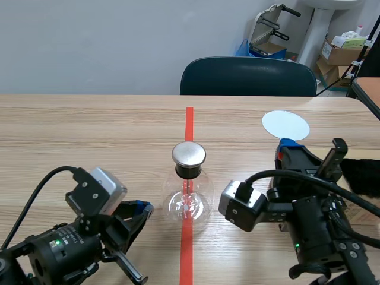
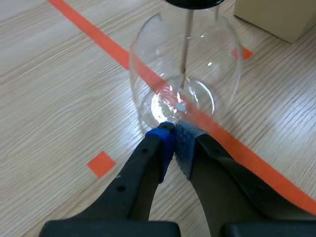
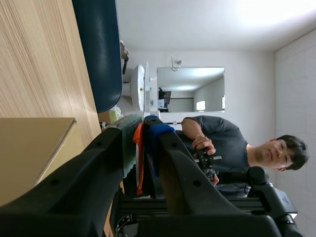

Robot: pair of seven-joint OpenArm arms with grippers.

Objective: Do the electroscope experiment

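I'm seeing the L gripper (image 2: 174, 132) clenched on nothing, its two tips meeting right at the foot of the glass flask (image 1: 187, 199). Whether they're actually touching the glass, I can't tell. The R gripper (image 3: 143, 126) is squeezing a thin orange strip (image 3: 139, 163) betw. its pads and pointing across the table (image 1: 89, 130) toward the chair (image 1: 248, 76). Most of the strip is hiding behind the fingers, so I can't say what it is. The flask is standing upright on the red tape line (image 1: 189, 119), mid-table, betw. the two arms. In the L wrist cam its top is getting cut off, w/ only a thin rod (image 2: 185, 49) showing inside. Count: 1 flask w/ 1 round metal cap (image 1: 189, 154) on 1 black stopper (image 1: 189, 172), 1 white disc (image 1: 285, 124) held up in the R gripper's tips, 1 dark chair, 1 tan box (image 2: 279, 17) partly cut off beyond the flask, and 1 person (image 3: 222, 143) past the R gripper, holding sth small and dark.
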